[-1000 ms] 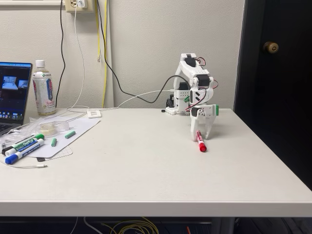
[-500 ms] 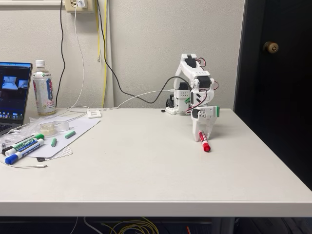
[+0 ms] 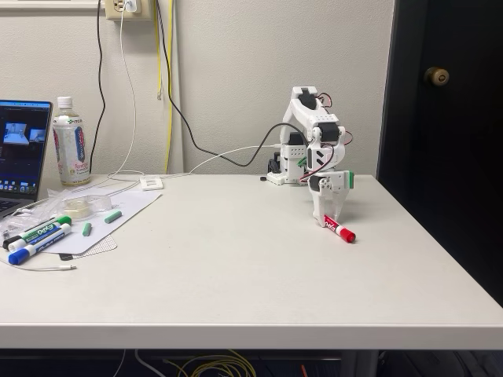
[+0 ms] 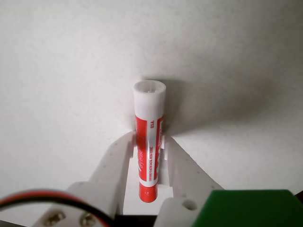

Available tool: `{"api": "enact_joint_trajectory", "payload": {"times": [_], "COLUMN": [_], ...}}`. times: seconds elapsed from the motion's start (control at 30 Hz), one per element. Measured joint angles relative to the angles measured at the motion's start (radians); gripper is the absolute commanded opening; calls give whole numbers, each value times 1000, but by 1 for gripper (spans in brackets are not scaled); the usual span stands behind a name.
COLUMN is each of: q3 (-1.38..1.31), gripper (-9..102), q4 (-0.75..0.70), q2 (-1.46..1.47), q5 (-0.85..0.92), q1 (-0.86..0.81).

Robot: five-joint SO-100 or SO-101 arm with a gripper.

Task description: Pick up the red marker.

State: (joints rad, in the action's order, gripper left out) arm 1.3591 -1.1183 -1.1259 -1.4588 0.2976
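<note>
White table [image 3: 236, 275], "USA"-printed red marker [image 4: 149, 146]

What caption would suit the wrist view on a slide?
White gripper closed on the red marker, its white end pointing at the pale table.

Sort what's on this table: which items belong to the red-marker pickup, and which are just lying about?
Part of the job:
- red marker, between the fingers
- gripper, shut on it

Lying about:
- green-capped marker
- blue-capped marker
- bottle
- laptop
- tape roll
</note>
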Motion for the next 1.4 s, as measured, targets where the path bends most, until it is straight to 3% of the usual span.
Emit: {"api": "enact_joint_trajectory", "payload": {"times": [0.17, 0.6, 1.17, 1.4], "q3": [-14, -15, -9, 241], "gripper": [0, 1, 0, 0], "q4": [2, 5, -106, 92], "q2": [0, -48, -302, -549], "q5": [40, 206, 402, 584], "q1": [-12, -80, -147, -187]}}
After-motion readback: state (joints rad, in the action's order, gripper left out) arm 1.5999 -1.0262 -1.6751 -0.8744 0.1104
